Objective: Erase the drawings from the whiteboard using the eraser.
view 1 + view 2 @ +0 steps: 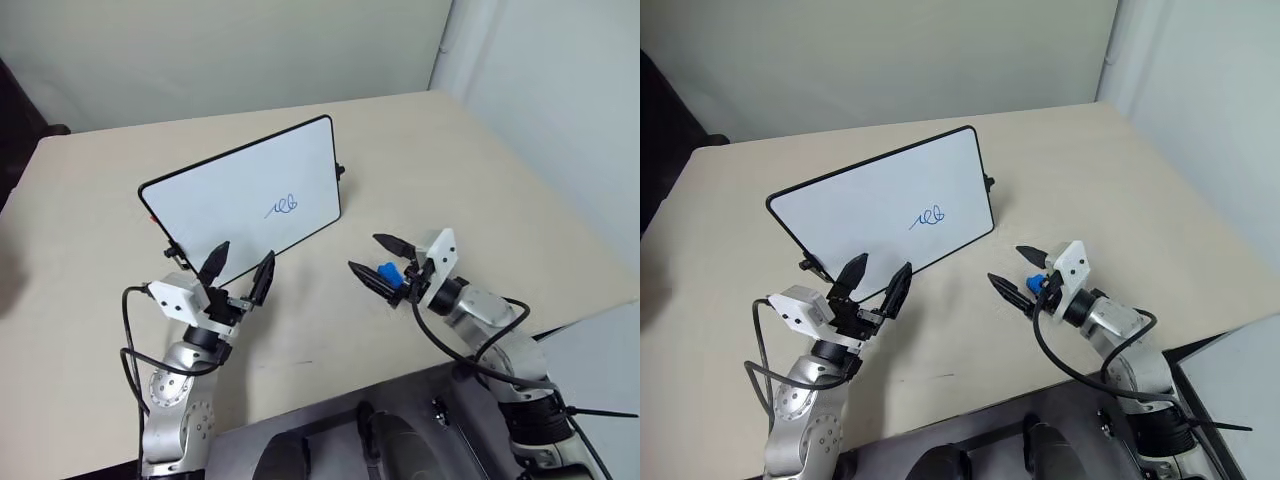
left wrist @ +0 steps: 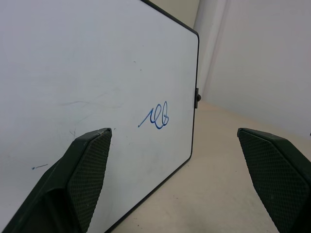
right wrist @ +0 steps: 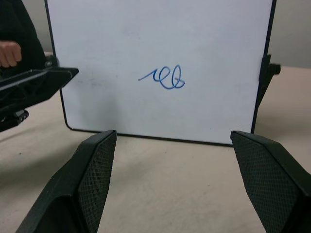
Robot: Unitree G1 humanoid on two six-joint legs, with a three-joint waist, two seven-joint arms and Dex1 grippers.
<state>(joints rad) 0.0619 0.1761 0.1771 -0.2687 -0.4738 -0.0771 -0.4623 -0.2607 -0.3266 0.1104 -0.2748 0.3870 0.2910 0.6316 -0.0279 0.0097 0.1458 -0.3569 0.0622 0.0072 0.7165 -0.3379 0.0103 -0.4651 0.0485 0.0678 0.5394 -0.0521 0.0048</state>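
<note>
My right gripper (image 1: 381, 257) hangs spread, the eraser (image 1: 387, 271) lying on the table below it, not clamped as far as I can tell. Left gripper (image 1: 238, 270) is spread at the board (image 1: 220, 195), near edge. The scribble (image 1: 285, 207) is untouched; the eraser may drop or tip the board.

left tool (image 1: 238, 266): fingers spread, angled up-forward | right tool (image 1: 382, 260): fingers spread, aimed left-forward

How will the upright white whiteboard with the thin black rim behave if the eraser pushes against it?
The white whiteboard with the thin black rim stands tilted on the beige table, seemingly propped by small black clips, so it may tip backward or slide. It looks flat and rigid, unlikely to flex. The open left gripper nearby could probably steady it.
</note>
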